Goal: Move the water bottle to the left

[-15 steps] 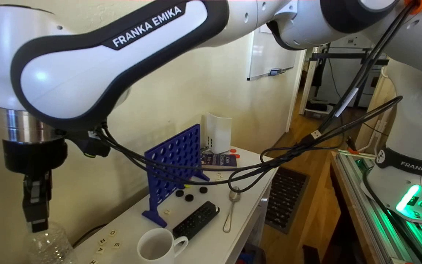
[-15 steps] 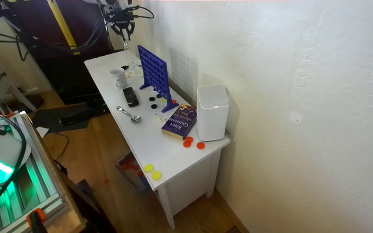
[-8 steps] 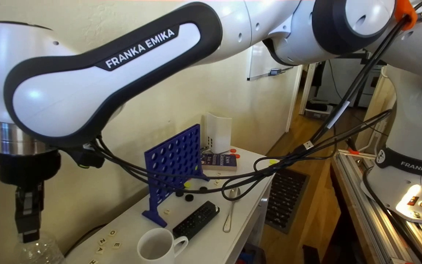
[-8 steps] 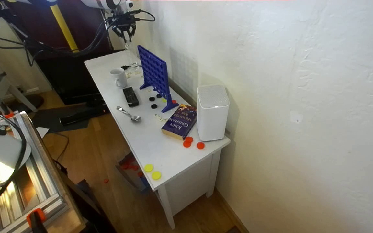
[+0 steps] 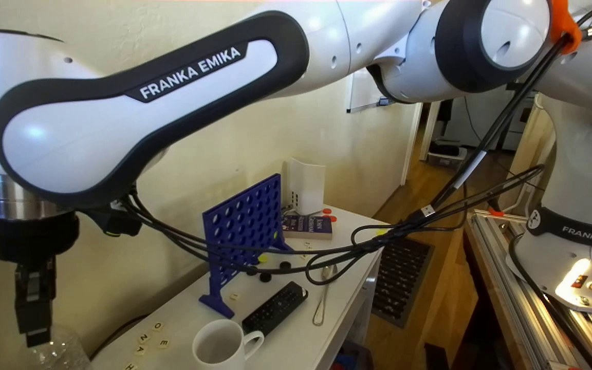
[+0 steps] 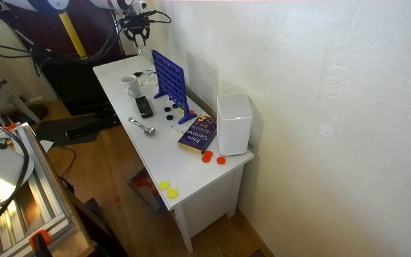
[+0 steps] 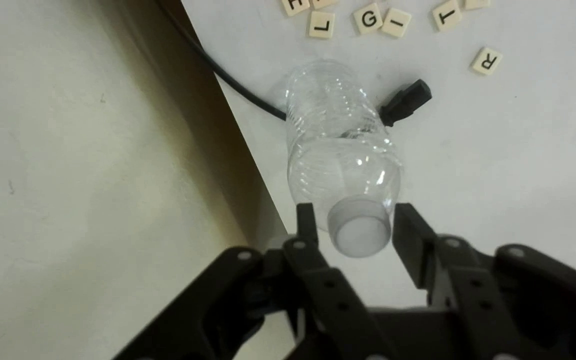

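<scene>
The clear ribbed water bottle point(image 7: 340, 155) stands on the white table close to the edge along the wall. It also shows in both exterior views point(image 5: 62, 352) point(image 6: 145, 65), cut off at the bottom in one of them. My gripper point(image 7: 353, 215) is right above it, pointing down, with its fingers point(image 7: 307, 220) on either side of the pale cap. A gap shows between the cap and one finger; the opposite finger is very near the cap. The gripper also shows in both exterior views point(image 5: 38, 336) point(image 6: 140, 43).
A black cable with a plug point(image 7: 405, 102) lies against the bottle. Letter tiles point(image 7: 368, 19), a white mug point(image 5: 218, 343), a blue game frame point(image 6: 170, 78), a remote point(image 6: 144, 106), a spoon point(image 6: 143, 126), a book point(image 6: 198, 135) and a white carton point(image 6: 234, 125) are on the table.
The gripper and bottle came down and a little left in an exterior view during the first half second. Since then the bottle has stayed about still; the gripper shifted slightly and its fingers appear wider.
</scene>
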`<state>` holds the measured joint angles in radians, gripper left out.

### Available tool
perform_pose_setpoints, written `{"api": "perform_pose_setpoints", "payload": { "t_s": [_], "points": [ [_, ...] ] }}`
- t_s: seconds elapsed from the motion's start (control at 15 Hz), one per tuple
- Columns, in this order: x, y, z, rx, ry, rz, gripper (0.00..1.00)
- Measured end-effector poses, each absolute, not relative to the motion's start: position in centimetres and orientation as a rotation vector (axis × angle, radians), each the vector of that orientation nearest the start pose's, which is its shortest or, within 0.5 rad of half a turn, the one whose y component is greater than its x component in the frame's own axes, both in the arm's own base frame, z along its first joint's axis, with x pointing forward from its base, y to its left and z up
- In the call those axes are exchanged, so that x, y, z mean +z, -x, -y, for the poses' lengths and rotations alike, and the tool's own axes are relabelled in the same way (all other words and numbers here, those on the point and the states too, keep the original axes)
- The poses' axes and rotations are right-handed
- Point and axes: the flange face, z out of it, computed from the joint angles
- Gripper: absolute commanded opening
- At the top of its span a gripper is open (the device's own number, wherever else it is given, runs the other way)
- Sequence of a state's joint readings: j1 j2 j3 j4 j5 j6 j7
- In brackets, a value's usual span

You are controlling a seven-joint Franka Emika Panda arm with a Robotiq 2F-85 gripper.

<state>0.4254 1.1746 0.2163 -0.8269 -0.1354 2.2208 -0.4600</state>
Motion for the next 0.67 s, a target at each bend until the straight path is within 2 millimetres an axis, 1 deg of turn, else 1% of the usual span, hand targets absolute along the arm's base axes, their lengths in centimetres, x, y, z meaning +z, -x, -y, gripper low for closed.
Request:
{"api": "perform_pose_setpoints", "payload": {
  "t_s": [0.07, 0.2, 0.27, 0.33, 0.4, 0.47, 0.6, 0.67],
  "points": [
    [21.7, -70.3, -41.6, -0.343, 2.651, 1.478, 0.86],
    [22.5, -70.3, -41.8, -0.328, 2.655, 1.474, 0.98],
    [23.3, -70.2, -42.0, -0.324, 2.663, 1.457, 1.00],
    [24.7, -70.2, -42.3, -0.326, 2.676, 1.428, 1.00],
    [26.6, -70.2, -42.5, -0.334, 2.692, 1.395, 1.00],
    [29.0, -70.1, -42.5, -0.341, 2.727, 1.359, 1.00],
    [34.7, -70.1, -41.8, -0.379, 2.822, 1.260, 1.00],
    [37.6, -70.0, -41.2, -0.397, 2.873, 1.204, 1.00]
  ]
}}
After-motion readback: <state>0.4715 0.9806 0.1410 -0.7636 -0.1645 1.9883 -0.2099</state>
